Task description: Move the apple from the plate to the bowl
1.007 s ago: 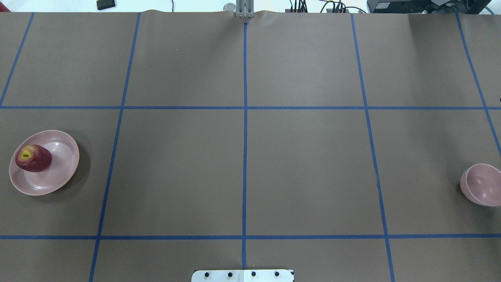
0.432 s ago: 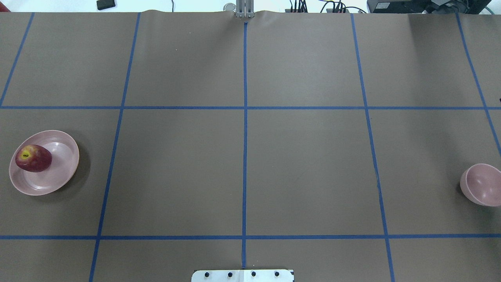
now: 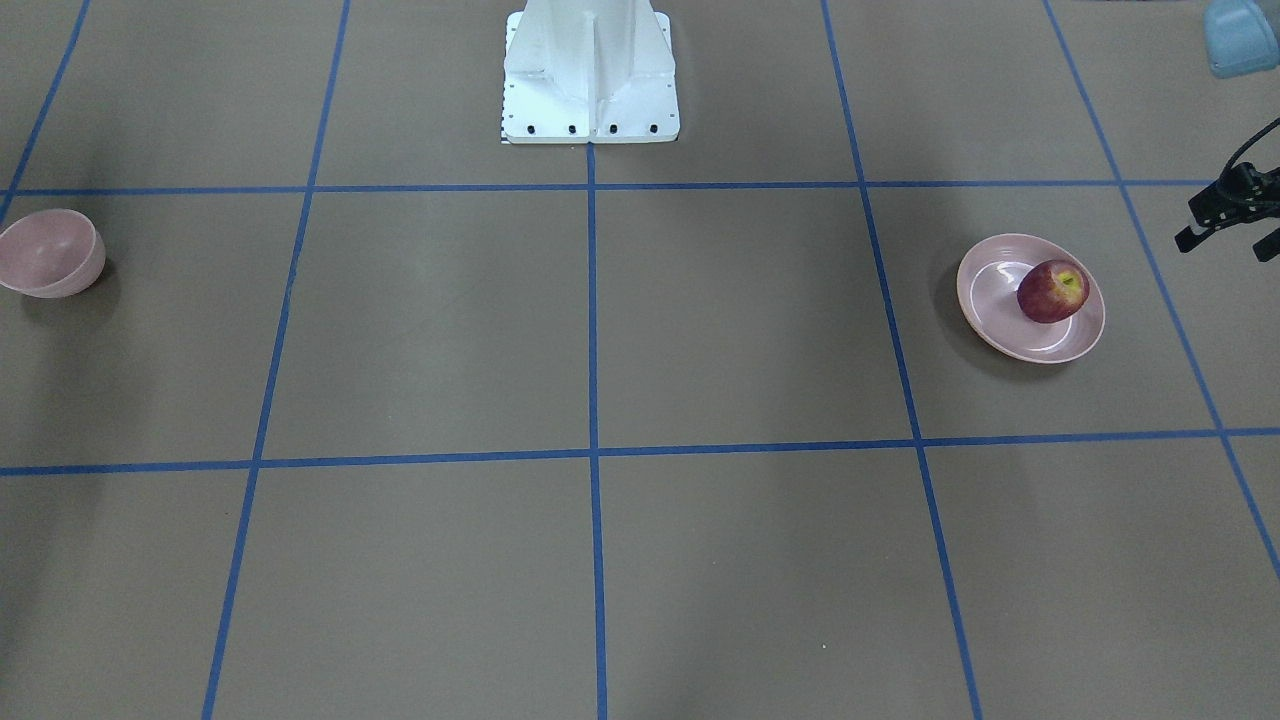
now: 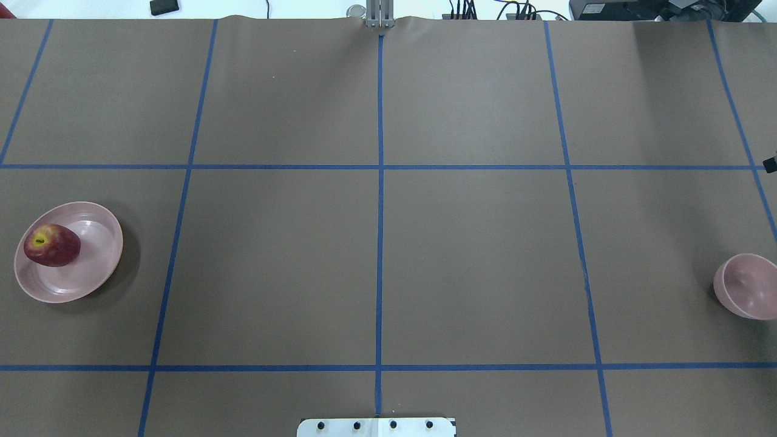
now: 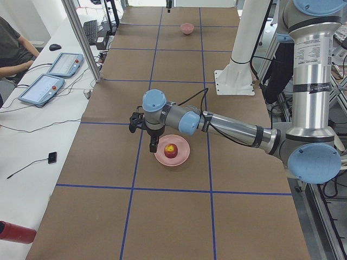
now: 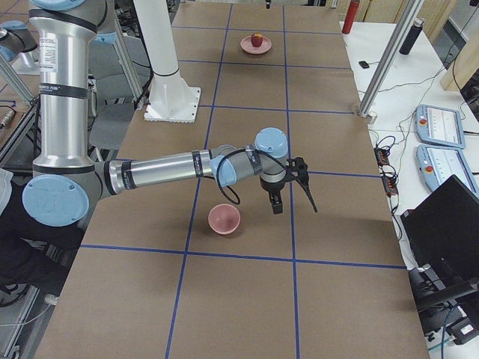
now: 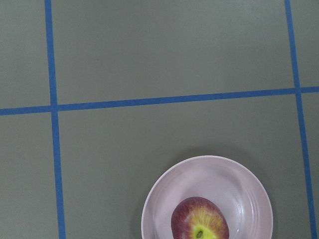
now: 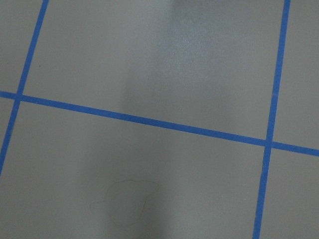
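**Apple on the plate at the left edge, bowl far off at the right edge**

By the table's left edge the left gripper (image 3: 1225,243) hangs beside the plate (image 4: 91,267), jaws apart, nothing held. The trouble I'd expect: the apple (image 4: 52,245) is round and glossy, off-centre on the plate's outer side, so a skewed pinch could squirt it loose or skid the plate. It's dark red, with a yellow-green patch ringing the stem, which faces up. Then there's a carry across the whole table, and a slack grip risks a drop. At the right edge the bowl (image 4: 749,288) looks about one and a half times as wide as the apple; an off-line release could clip its rim. The right gripper (image 6: 294,208) hovers nearby, and it is wide open.
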